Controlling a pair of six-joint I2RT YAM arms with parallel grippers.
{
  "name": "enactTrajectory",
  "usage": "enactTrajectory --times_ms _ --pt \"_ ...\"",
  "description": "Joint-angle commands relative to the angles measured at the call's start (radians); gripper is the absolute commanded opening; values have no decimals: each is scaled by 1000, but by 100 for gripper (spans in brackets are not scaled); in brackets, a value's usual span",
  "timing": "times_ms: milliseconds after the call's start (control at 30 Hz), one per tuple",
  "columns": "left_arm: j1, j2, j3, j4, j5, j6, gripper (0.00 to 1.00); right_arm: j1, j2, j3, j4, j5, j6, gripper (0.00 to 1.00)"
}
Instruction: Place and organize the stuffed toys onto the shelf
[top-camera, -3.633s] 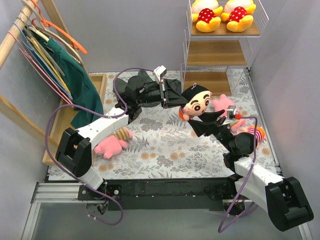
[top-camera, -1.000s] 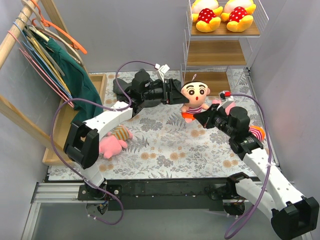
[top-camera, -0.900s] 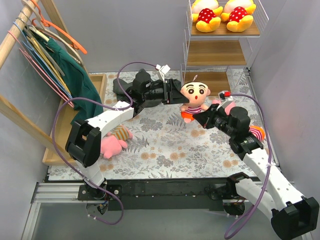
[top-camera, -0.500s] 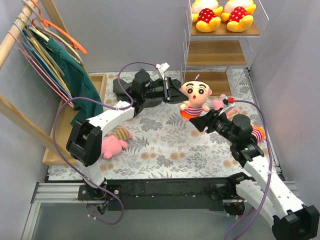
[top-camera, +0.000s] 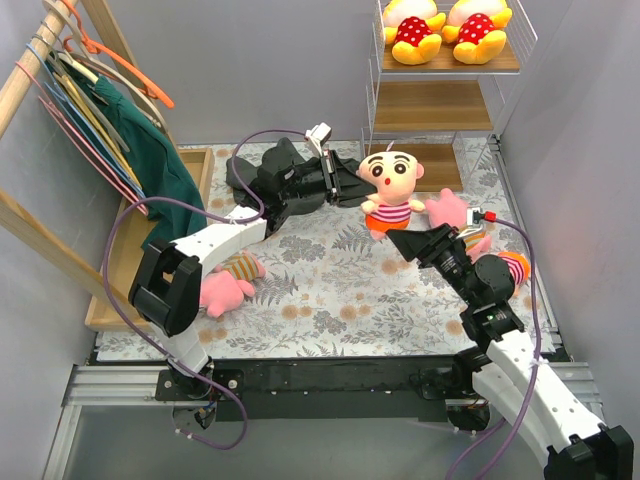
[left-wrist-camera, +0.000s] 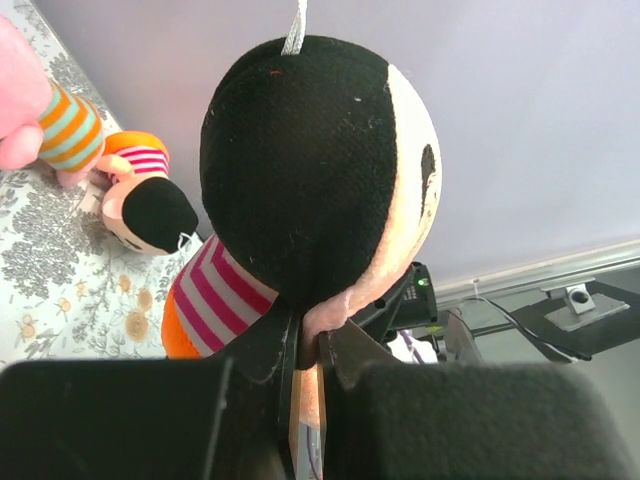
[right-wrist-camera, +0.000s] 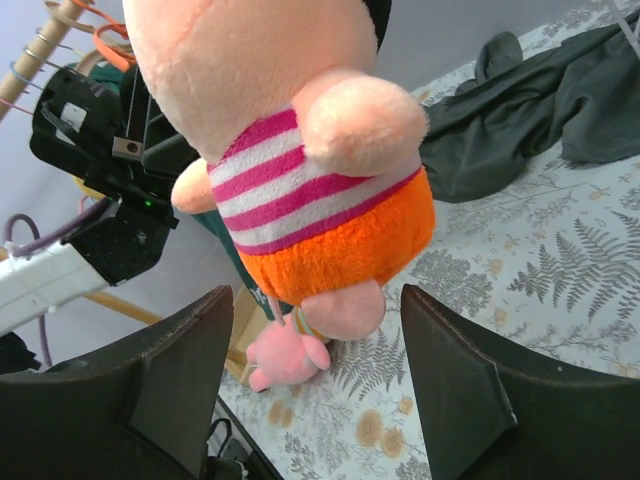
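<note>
**Above the mat, a striped doll hangs from the left arm**

Over the floral mat (top-camera: 320, 295), I see the left gripper (top-camera: 356, 187) clenched on the head of a black-haired doll (top-camera: 390, 185). The doll hangs clear of the mat, near the lower boards of the shelf (top-camera: 435, 105).

My left wrist camera shows the pinch itself (both fingers (left-wrist-camera: 255, 365) pressed into the skin-coloured cloth beside the black hair). It also shows a second black-haired doll (left-wrist-camera: 140, 205) lying on the mat beyond.

My right wrist camera shows what the overhead cannot. The right gripper (top-camera: 398, 238) is spread wide below the doll's orange shorts, holding nothing.

The overhead shows the rest:
- A yellow doll (top-camera: 415, 32) and a second yellow doll (top-camera: 478, 27) sit side by side on the top board.
- One pink doll (top-camera: 222, 287) lies by the left arm.
- Another pink doll (top-camera: 447, 208) lies just beside the right gripper.
- A dark grey garment (top-camera: 245, 172) lies behind the left arm.
</note>
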Motion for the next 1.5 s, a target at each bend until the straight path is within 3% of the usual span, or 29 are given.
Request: enactTrajectory --times_ms 0,133,233,267,367,400,433,533,667,867,1033,1167,1467 --pt "2 -90 -51 97 -20 -77 0 5 19 -44 241 5 100 74" --pt "2 -96 -73 123 -19 -108 0 3 40 -54 317 13 127 68" --pt "2 -94 -84 119 -17 -109 0 5 57 -51 344 16 127 46" --pt "2 -94 -87 119 -16 -109 0 5 59 -51 350 16 130 27" --pt "2 -90 -82 100 1 -86 3 3 43 -55 360 43 127 2" --pt "2 -91 -79 76 4 -76 12 3 36 -54 360 50 118 1" --pt "2 -91 -75 59 3 -62 31 3 31 -52 346 56 108 1" --pt "3 -91 -44 -54 -2 24 70 3 11 -14 283 93 59 1" --pt "6 -108 -32 -173 -45 113 84 1 11 56 171 166 -22 1" --pt "12 -168 -21 -337 -120 265 98 -12 126 254 15 191 -165 1" --pt "12 -218 4 -495 -173 418 98 -72 207 378 -80 219 -229 1" --pt "14 -269 -15 -582 -209 513 98 -167 293 426 -108 130 -231 1" --pt "12 -393 -134 -660 -285 676 98 -273 486 541 -87 51 -220 1"
